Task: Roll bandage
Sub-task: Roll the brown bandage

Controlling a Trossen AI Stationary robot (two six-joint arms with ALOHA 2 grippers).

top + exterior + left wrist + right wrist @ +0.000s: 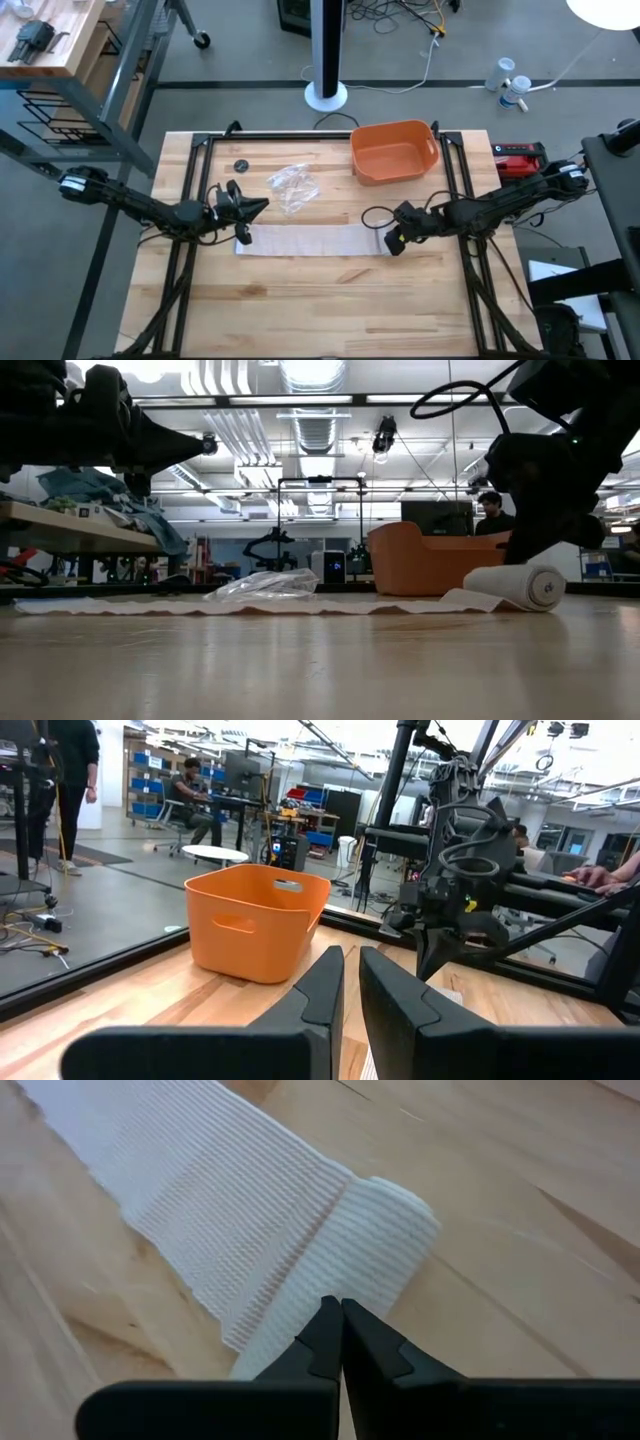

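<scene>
The bandage lies across the middle of the table as a flat off-white strip point(305, 240) point(250, 606). Its right end is wound into a small roll point(383, 241) point(520, 587) point(385, 1240) that rests on its side on the wood. My right gripper point(392, 243) point(341, 1312) is shut and slants down onto that roll. My left gripper point(258, 207) point(350, 980) hovers level, well above the strip's left end. Its fingers are shut to a thin slit with nothing between them. My right gripper has its shut fingertips on the upper side of the bandage's roll point(330, 1285), pressing rather than pinching. It comes from above, slanting down from the table's right. The roll lies on the table, with the unrolled strip running flat toward the left.
An orange tub point(393, 152) point(430, 560) stands at the far right of the table. A crumpled clear plastic wrapper point(292, 186) point(265, 585) lies just beyond the strip's middle, and a small dark disc point(241, 166) sits far left. Bare wood lies on the near side of the strip.
</scene>
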